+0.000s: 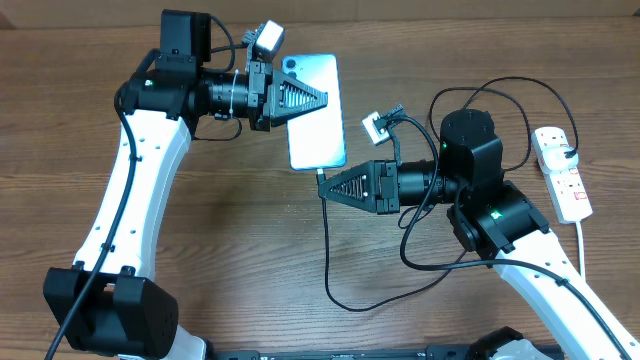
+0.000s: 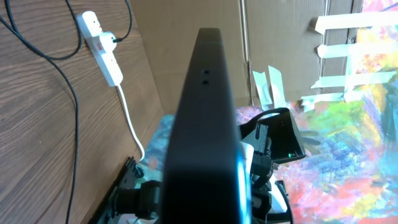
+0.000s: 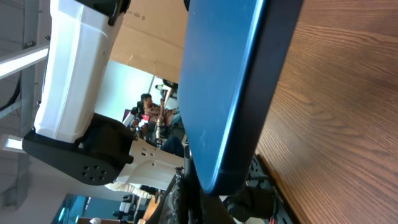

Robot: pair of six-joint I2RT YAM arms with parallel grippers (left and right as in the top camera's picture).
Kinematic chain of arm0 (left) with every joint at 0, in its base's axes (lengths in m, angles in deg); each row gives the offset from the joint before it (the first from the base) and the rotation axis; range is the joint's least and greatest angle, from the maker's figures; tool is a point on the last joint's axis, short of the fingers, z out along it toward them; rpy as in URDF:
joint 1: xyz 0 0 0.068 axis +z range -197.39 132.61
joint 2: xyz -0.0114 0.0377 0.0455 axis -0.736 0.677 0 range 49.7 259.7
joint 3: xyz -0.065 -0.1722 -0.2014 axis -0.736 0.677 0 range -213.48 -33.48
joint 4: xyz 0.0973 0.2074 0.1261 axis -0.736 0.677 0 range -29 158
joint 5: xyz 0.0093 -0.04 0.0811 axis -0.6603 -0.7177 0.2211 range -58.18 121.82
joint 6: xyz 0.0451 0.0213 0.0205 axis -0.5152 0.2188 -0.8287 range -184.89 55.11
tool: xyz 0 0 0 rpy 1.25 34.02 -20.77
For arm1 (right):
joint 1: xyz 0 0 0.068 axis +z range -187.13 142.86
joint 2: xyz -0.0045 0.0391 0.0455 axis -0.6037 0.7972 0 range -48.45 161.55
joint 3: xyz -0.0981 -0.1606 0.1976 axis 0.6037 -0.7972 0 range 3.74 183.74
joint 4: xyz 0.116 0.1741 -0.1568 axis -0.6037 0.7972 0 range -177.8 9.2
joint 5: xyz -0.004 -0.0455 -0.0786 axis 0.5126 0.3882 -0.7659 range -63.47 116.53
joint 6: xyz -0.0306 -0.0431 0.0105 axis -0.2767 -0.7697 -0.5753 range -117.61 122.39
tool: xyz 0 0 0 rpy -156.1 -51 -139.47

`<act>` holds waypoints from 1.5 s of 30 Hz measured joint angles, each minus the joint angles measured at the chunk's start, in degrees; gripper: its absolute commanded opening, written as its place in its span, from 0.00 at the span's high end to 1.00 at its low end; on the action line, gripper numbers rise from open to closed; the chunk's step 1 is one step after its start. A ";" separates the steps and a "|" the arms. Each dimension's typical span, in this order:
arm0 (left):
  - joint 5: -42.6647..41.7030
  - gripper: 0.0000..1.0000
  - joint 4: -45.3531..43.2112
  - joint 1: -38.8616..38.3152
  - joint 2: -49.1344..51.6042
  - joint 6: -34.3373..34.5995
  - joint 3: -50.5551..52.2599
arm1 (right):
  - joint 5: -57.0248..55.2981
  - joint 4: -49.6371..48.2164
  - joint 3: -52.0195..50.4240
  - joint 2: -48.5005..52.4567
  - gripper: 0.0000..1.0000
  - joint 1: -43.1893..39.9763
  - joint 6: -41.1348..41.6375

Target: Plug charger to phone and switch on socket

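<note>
Phone: slim, rigid, slick, fragile (likely light). Best taken by its flat front and back, where it is pinched by left gripper. Right gripper is pressed together beside charger tip.

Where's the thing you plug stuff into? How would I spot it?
Look at the brown wooden table, then go to its far right edge. There lies the socket, a long white strip with a white cord. Only it has little red marks.
</note>
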 measured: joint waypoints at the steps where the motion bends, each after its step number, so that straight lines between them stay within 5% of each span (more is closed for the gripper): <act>1: 0.07 0.96 -0.13 0.00 0.00 0.04 0.00 | -0.15 -0.02 0.00 0.00 0.96 0.00 0.07; 45: 1.86 0.96 -1.95 0.04 0.00 1.75 0.00 | -2.91 -1.68 -0.02 0.00 0.96 0.37 5.84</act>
